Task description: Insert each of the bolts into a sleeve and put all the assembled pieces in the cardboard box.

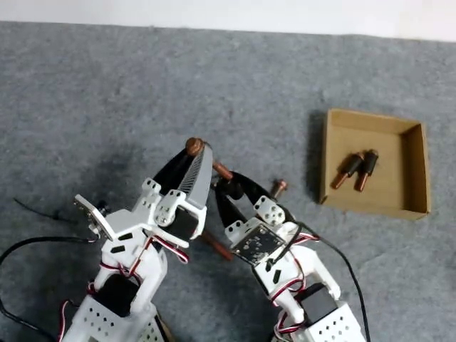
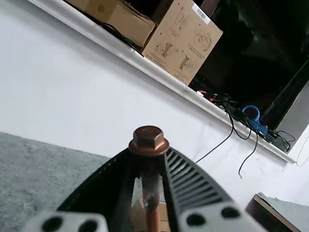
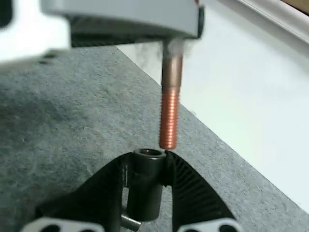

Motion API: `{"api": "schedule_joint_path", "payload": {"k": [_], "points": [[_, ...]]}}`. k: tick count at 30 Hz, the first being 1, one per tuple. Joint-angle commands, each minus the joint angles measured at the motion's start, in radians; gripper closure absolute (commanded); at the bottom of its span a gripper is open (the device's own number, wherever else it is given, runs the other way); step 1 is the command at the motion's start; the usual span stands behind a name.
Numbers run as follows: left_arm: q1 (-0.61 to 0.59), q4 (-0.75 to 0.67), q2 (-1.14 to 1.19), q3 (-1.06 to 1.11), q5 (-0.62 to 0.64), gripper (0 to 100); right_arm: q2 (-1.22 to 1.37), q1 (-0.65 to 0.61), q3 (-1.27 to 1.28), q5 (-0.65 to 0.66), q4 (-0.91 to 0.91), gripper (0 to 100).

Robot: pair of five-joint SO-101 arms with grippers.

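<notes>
My left gripper (image 1: 198,153) is shut on a copper bolt (image 2: 148,140), hex head up and threaded shaft (image 3: 170,116) hanging down. Just below it, my right gripper (image 3: 147,162) is shut on a dark sleeve (image 3: 146,186) held upright with its bore open to the top. The bolt's tip sits at the rim of the sleeve's opening, slightly to one side. In the high view both grippers meet mid-table, with the right gripper (image 1: 224,187) beside the bolt's shaft (image 1: 222,171). The cardboard box (image 1: 413,171) at the right holds two assembled pieces (image 1: 349,169), (image 1: 366,168).
A loose copper bolt (image 1: 278,187) lies on the grey mat between the arms and the box. Another copper piece (image 1: 214,246) lies partly under the arms. Black cables (image 1: 35,242) trail at the left. A white wall borders the mat's far side.
</notes>
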Motion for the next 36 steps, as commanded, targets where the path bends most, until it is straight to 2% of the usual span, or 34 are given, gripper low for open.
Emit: {"api": "schedule_joint_path", "payload": {"k": [1, 13, 19, 36], "points": [[0.021, 0.02, -0.022, -0.024, 0.008, 100, 0.001, -0.007, 0.136, 0.012, 0.002, 99.4], [0.019, 0.075, -0.021, -0.019, 0.005, 100, 0.001, -0.007, 0.136, 0.012, 0.001, 99.4], [-0.033, 0.081, -0.021, -0.016, 0.005, 100, -0.002, -0.005, 0.136, 0.012, 0.001, 99.4], [-0.001, 0.114, -0.019, 0.025, 0.006, 100, -0.008, 0.022, 0.136, 0.008, -0.001, 99.4]]}}
